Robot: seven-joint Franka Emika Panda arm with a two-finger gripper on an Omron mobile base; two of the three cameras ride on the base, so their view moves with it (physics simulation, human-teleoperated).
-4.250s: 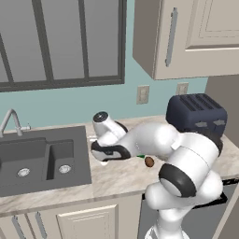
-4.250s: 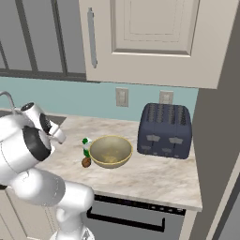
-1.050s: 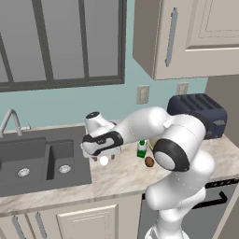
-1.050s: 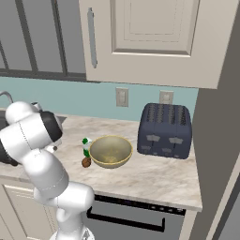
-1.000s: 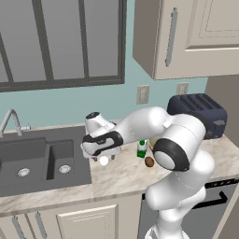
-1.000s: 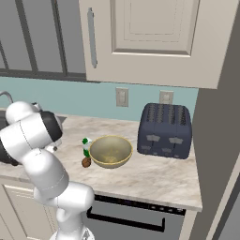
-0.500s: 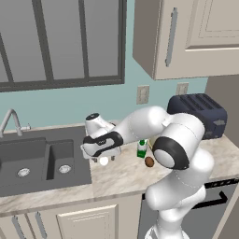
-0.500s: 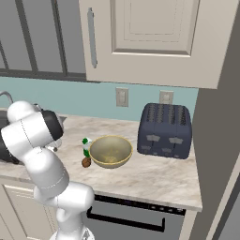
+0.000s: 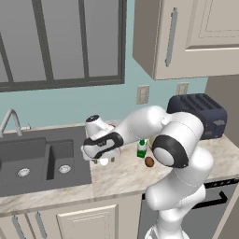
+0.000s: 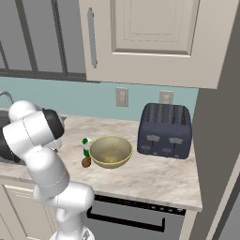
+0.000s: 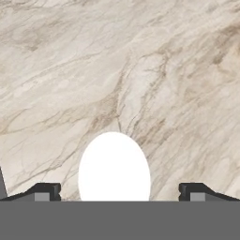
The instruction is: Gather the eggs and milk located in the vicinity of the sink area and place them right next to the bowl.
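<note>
A white egg (image 11: 114,168) lies on the marble counter (image 11: 140,70), just right of the sink (image 9: 37,158). My gripper (image 11: 117,192) points down over it, open, with one fingertip (image 11: 44,191) on each side and a gap to the shell. From the left base the gripper (image 9: 99,159) hangs right above that egg (image 9: 104,162). The green and white milk (image 10: 86,146) and the brown egg (image 10: 86,162) stand close against the left side of the olive bowl (image 10: 110,151). The milk (image 9: 141,148) and brown egg (image 9: 149,161) also show beside my arm.
A dark toaster (image 10: 164,130) stands right of the bowl. The chrome faucet (image 9: 11,122) rises behind the sink basins. Wall cabinets hang above the counter, and a dishwasher front (image 10: 126,218) sits below it.
Over four seconds the arm has shifted over the counter beside the sink, above the white egg. In the last second it has barely moved, and the jaws stay open.
</note>
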